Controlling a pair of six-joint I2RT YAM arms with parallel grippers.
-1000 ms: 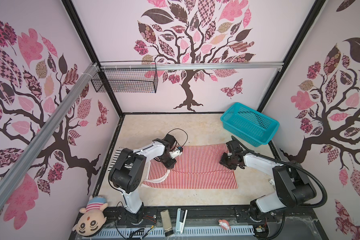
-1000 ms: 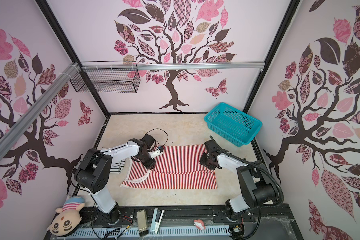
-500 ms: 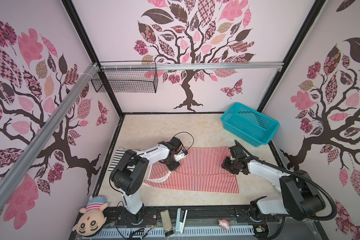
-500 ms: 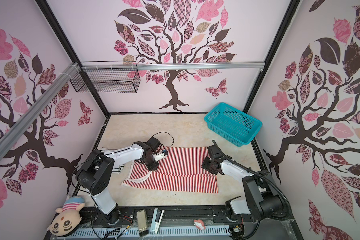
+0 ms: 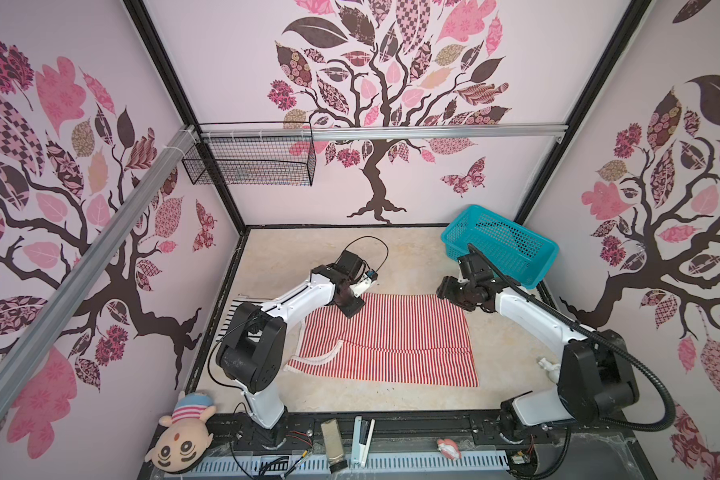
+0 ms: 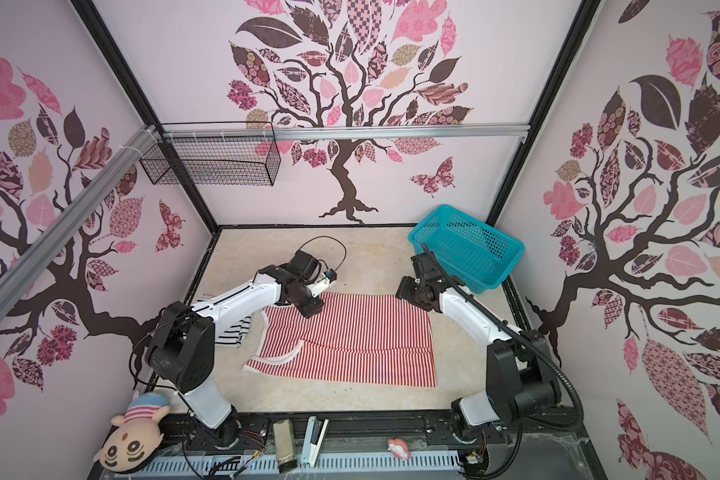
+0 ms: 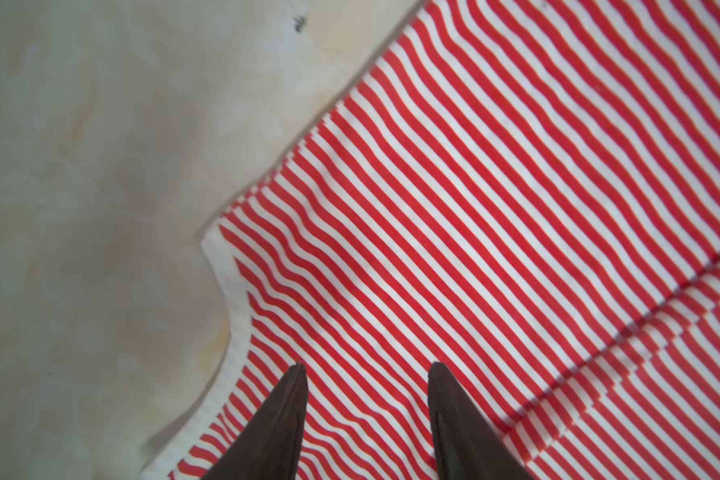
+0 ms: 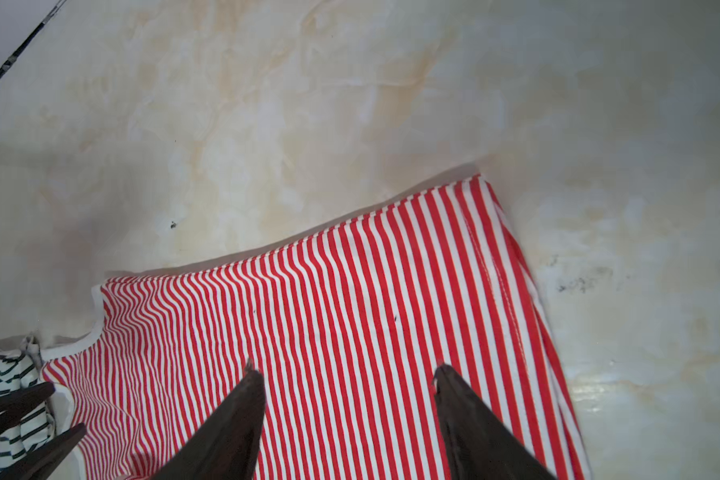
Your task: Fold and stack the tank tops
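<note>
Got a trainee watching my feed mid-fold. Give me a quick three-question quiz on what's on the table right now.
1. True or false: the red-and-white tank top lies inside the teal basket.
2. Where is the black-and-white tank top? A) stacked on the red-and-white top; B) on the table beside it, on the left arm's side; C) inside the basket.
3. Is the left claw or the right claw gripping cloth?
Key: 1 false, it lies on the table and the basket is empty. 2 B. 3 Neither: both stand open over the red-and-white top.
</note>
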